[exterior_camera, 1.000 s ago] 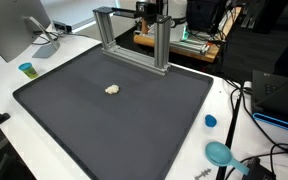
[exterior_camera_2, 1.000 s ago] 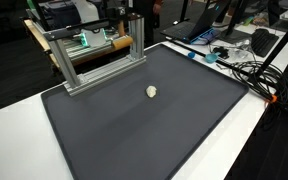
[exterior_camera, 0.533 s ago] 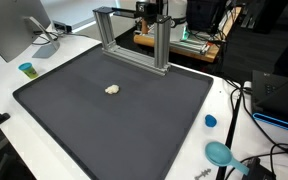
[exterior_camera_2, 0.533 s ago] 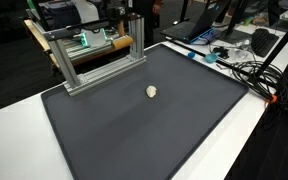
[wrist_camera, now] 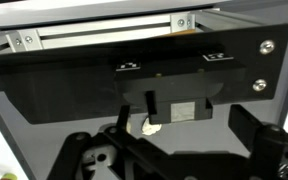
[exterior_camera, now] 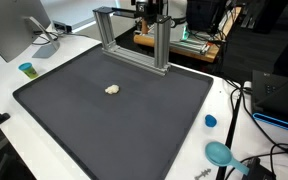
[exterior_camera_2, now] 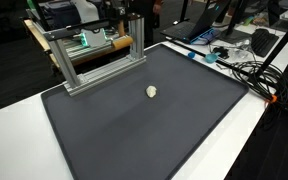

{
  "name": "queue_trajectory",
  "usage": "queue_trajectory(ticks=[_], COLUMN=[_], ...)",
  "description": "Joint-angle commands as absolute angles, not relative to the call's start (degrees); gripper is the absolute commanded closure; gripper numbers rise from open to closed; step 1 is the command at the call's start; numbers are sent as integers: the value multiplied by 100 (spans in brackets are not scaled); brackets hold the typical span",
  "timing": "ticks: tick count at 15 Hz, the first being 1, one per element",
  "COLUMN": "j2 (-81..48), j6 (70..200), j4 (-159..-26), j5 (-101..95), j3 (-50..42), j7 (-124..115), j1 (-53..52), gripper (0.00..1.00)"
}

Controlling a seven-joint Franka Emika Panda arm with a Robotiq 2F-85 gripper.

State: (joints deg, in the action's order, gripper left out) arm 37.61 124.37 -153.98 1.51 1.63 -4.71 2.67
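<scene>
A small cream lump [exterior_camera: 112, 89] lies alone on the black mat [exterior_camera: 134, 130], left of its middle; it also shows in the other exterior view [exterior_camera_2: 152, 91]. In the wrist view my gripper [wrist_camera: 179, 162] comes in from the bottom edge, its dark fingers [wrist_camera: 89, 152] spread wide with nothing between them. The cream lump [wrist_camera: 147, 127] lies far ahead on the mat, partly hidden behind a dark block on the metal frame. In both exterior views only a dark part of the arm [exterior_camera: 149, 8] shows, high behind the metal frame.
An aluminium frame [exterior_camera: 134, 35] stands on the mat's far edge. On the white table [exterior_camera: 14, 85] around the mat are a monitor base [exterior_camera: 44, 45], a small blue cup [exterior_camera: 27, 69], a blue cap [exterior_camera: 210, 121], a teal scoop [exterior_camera: 220, 153] and cables [exterior_camera_2: 246, 68].
</scene>
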Motion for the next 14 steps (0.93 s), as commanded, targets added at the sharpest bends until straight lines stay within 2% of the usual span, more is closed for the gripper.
queue_trajectory(ticks=[1,14], j2=[3714,4196], j6=[12420,12177], j4=[-15381,-15640], j5=[127,113], j3=[111,-6], j7=[-489,-287], j1=[254,264], gripper=[0,0])
